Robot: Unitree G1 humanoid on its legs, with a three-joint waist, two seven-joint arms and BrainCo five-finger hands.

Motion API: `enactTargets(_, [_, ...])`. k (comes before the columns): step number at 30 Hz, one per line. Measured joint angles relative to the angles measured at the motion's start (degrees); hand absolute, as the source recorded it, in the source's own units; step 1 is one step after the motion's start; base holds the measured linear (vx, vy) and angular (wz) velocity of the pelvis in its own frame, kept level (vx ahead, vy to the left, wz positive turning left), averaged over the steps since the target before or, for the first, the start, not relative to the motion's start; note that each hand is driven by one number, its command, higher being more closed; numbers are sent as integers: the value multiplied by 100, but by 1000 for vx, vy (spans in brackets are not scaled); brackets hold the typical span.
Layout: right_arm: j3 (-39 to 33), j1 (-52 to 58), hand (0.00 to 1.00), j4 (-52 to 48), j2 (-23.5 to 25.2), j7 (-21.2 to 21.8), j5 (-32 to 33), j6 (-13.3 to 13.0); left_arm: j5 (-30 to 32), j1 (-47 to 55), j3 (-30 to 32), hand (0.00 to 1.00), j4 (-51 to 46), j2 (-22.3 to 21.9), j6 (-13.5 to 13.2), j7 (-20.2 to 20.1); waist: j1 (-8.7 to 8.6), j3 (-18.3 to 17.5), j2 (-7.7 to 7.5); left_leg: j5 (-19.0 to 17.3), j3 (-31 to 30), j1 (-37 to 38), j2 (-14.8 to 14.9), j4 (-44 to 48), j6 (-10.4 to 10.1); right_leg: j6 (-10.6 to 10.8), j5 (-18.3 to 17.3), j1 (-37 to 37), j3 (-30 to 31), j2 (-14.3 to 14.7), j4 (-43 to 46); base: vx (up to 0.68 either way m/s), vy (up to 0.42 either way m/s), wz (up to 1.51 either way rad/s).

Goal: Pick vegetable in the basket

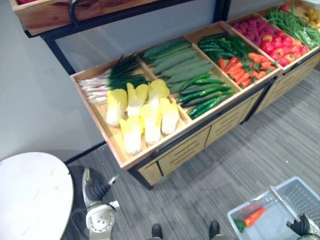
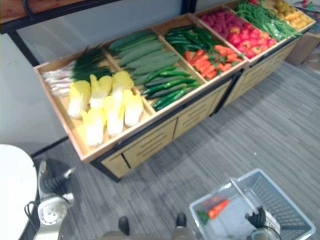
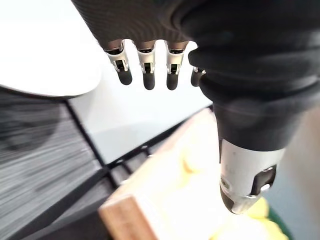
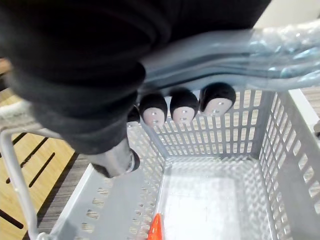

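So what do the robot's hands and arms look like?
Left hand and right hand each wear a dark ribbed cover at the base of the thumb. Fingers are silver with rounded dark tips; the thumb is thicker. The left arm is silver-grey.

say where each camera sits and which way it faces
Left eye view: head, looking down at the stand; left hand lower left.
Right eye view: beside it, same scene; right hand holds basket.
Left wrist view: along open fingers toward the cabbages.
Right wrist view: into basket, fingers round its handle.
Eyes and right wrist share carrot.
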Motion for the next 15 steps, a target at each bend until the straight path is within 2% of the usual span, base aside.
enactTargets(3, [0,63,100,16,27,45,1,15,381,108,-80,0,-598,-12,-52,-30,-13,-70,17,5,90,142,21,-89,5,-1,0,67,55,29,-5,33,-5,-10])
enactTargets(8, [-19,73,100,4,93,103,0,5,559,244,-186,0,-1180,-247,-53,-125,33,-113,3,1,203,316,46,-207,-4,2,-1,135,132,66,-62,20,-7,-10])
enactTargets(12, [145,19,100,3,184,296,-13,-3,582,123,-142,0,-1034,-214,-15,-126,28,-242,-66,-2,220,318,75,-223,-9,0,0,142,136,102,-112,22,-7,-2])
enactTargets(15, [354,-82,100,3,183,310,-52,10,587,-298,26,0,-300,-79,76,-52,-3,-317,-80,-6,272,330,87,-223,-15,-2,1,136,182,126,-142,42,-7,-10])
